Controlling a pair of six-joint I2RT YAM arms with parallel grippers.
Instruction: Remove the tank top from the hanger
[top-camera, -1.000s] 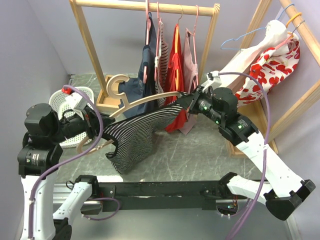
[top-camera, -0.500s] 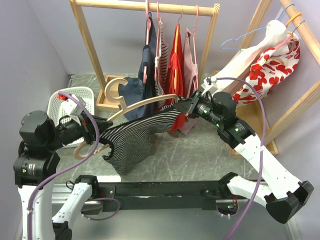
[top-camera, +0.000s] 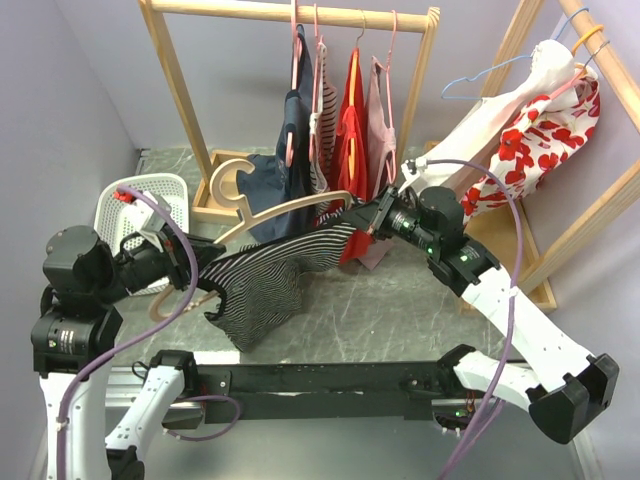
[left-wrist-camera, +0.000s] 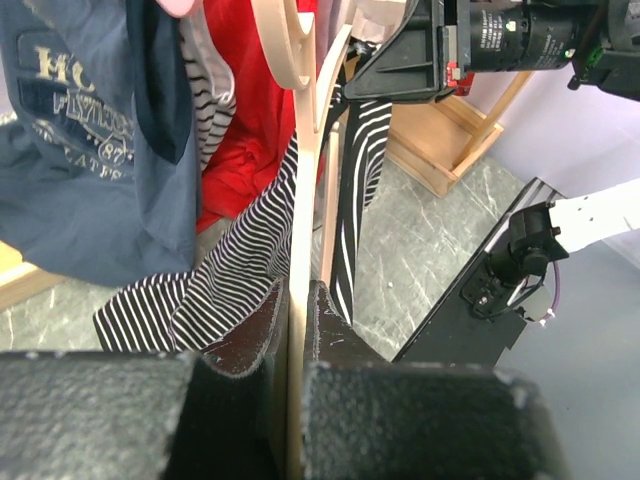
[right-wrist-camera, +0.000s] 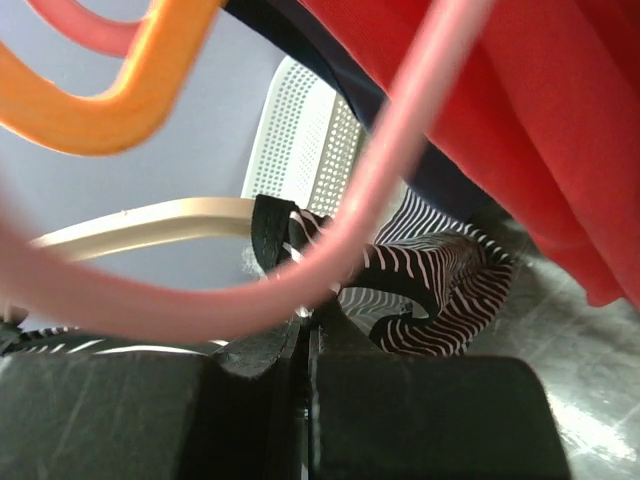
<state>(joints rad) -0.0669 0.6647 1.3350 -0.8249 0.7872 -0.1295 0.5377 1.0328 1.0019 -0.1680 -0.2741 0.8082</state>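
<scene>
A black-and-white striped tank top (top-camera: 262, 278) hangs on a pale wooden hanger (top-camera: 285, 208), held in the air in front of the clothes rack. My left gripper (top-camera: 197, 266) is shut on the hanger's lower left arm; in the left wrist view the hanger (left-wrist-camera: 302, 190) runs up from between the fingers (left-wrist-camera: 262, 322), with the tank top (left-wrist-camera: 235, 290) draped beside it. My right gripper (top-camera: 366, 217) is shut on the tank top's strap at the hanger's right end. In the right wrist view the right gripper (right-wrist-camera: 305, 325) pinches the strap (right-wrist-camera: 270, 235) beside the hanger arm (right-wrist-camera: 140, 224).
A wooden rack (top-camera: 172, 75) behind holds several hanging garments (top-camera: 345, 130). A white basket (top-camera: 150, 198) stands at the left. A second rack (top-camera: 600, 60) at the right carries white and red floral clothes (top-camera: 535, 130). Pink (right-wrist-camera: 385, 190) and orange (right-wrist-camera: 120, 115) hangers cross the right wrist view.
My left arm has held the hanger nearly still. My right gripper has shifted a little left with the strap. Both grips are unchanged.
</scene>
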